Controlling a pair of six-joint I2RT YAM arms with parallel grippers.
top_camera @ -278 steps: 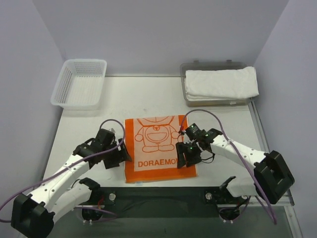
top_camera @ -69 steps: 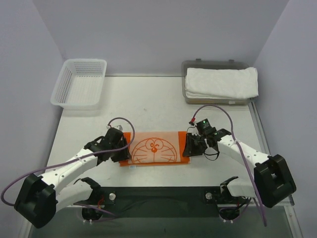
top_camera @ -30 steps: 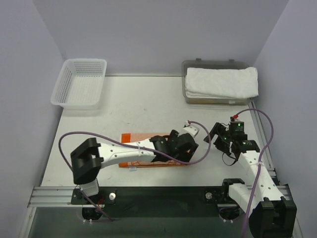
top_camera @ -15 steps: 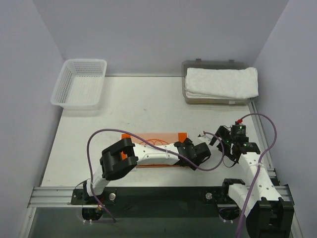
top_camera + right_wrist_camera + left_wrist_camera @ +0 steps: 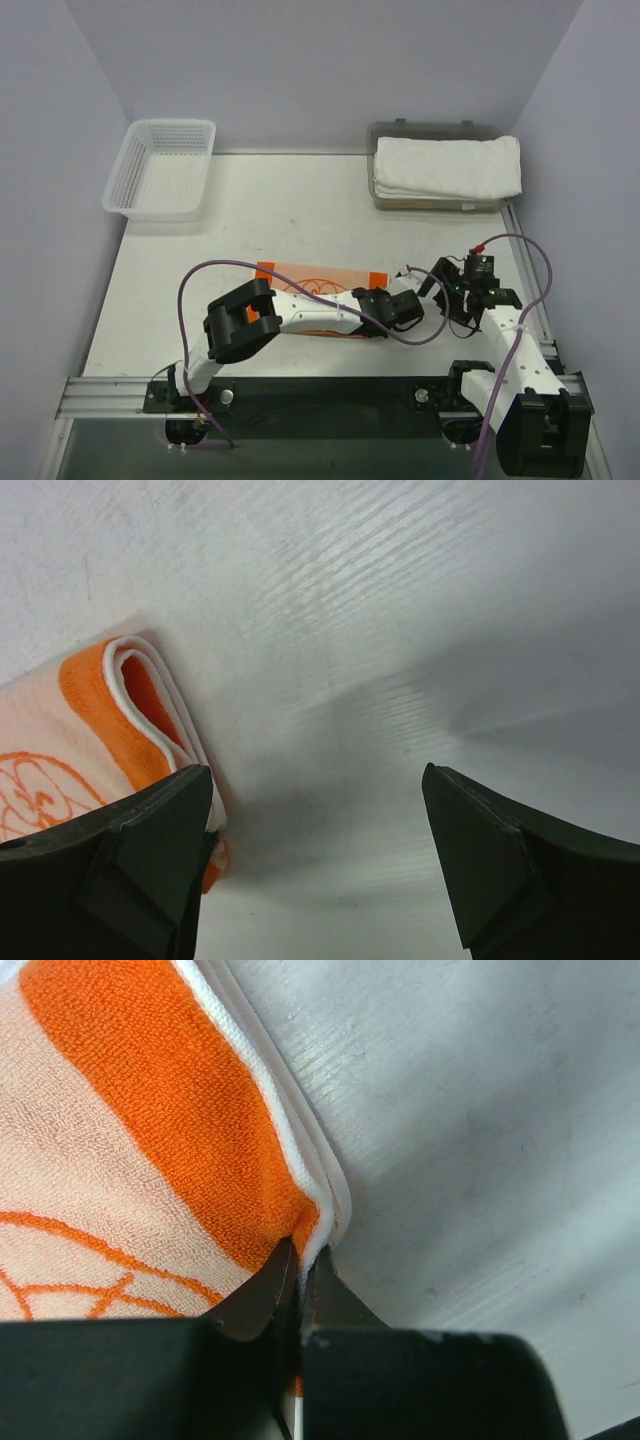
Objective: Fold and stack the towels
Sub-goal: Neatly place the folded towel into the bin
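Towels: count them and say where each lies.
2: an orange towel folded at front centre, a white towel on the far-right tray; that pile may hide more.

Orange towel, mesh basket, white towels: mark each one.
orange towel (image 5: 170, 1130), left wrist view, orange border band.
mesh basket (image 5: 160, 175), top view, bare floor.
white towels (image 5: 447, 165), top view, middle of the top fold.

I work over a white table (image 5: 300, 210) with a matte, faintly grained top. Plain pale lavender-grey walls close it in: a back wall (image 5: 320, 70) along the far edge, a left wall (image 5: 50, 200) and a right wall (image 5: 590, 150) at the sides. A silver rail (image 5: 105, 396) and a dark strip (image 5: 330, 395) run along the near edge. The light is soft and even.
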